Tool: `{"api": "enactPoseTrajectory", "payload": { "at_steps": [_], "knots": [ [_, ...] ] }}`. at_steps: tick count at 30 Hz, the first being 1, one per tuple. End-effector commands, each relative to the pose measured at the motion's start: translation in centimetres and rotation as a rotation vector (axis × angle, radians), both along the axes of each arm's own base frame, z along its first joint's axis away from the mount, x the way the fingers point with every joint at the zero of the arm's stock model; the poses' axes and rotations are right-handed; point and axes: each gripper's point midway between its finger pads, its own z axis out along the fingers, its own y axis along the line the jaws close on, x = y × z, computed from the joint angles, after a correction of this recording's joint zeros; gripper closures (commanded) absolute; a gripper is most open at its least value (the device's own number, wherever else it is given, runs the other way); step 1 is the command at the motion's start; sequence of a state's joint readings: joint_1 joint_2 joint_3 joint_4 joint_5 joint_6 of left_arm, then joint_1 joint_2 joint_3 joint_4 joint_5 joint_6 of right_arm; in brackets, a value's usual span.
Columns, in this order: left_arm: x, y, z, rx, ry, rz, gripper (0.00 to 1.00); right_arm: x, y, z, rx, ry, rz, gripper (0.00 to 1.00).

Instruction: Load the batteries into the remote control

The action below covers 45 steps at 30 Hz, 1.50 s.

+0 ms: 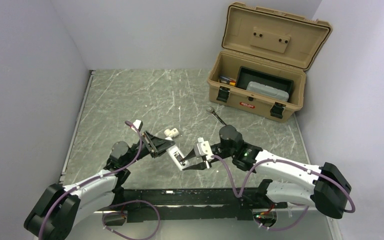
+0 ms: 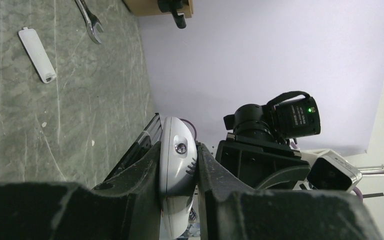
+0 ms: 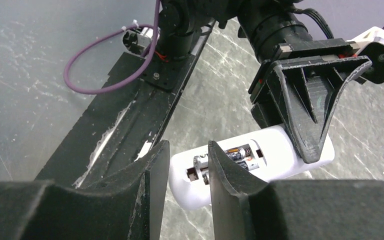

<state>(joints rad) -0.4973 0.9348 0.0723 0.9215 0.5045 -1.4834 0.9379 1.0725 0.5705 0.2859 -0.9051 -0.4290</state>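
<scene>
- Lying in the open bay on the back of the remote (image 3: 280, 150), the batteries (image 3: 239, 151) show as dark cylinders with metal ends. How firmly they are seated cannot be told.
- The remote is held off the table (image 1: 130, 95), well in front of the toolbox (image 1: 252, 97) and towards its left.
- The left claw (image 2: 179, 147) is clamped on the remote, one finger pressed to each broad face. In the right wrist view a black finger (image 3: 305, 100) crosses the far end of the remote.
- The right claw (image 3: 187, 150) stands partway open with nothing between its fingers. It is just at the remote's near end, on the side nearer the toolbox. Whether a fingertip touches the remote cannot be told.
- A white fitting (image 1: 171, 133) sits on the table, further from the toolbox than the wrench and towards its left.
- The wrench (image 1: 216, 116) lies flat just in front of the toolbox's left corner.
- A slim white strip (image 2: 37, 47) lies flat on the table near the wrench head, in front of the toolbox.
- The toolbox stands at the far right of the table with its lid up. It holds a black tray (image 1: 265, 80) with a grey case (image 1: 267, 91) in it.
</scene>
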Motion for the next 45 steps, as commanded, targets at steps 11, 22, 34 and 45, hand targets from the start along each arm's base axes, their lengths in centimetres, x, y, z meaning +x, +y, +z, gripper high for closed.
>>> {"api": "enactPoseTrajectory", "payload": {
  "at_steps": [11,22,34,45],
  "knots": [
    [-0.5,0.0,2.5,-0.052,-0.080,-0.014,1.00,0.9,0.7,1.2,0.019,-0.071,0.096,0.68],
    [-0.6,0.0,2.4,-0.055,-0.079,-0.017,1.00,1.0,0.6,0.9,0.010,-0.058,0.101,0.69],
    [-0.5,-0.1,2.2,-0.055,-0.076,-0.020,1.00,1.0,0.7,1.5,0.022,-0.064,0.111,0.67],
    [-0.5,-0.1,2.3,-0.056,-0.079,-0.020,1.00,0.7,0.8,1.5,0.019,-0.055,0.132,0.67]
  ]
}}
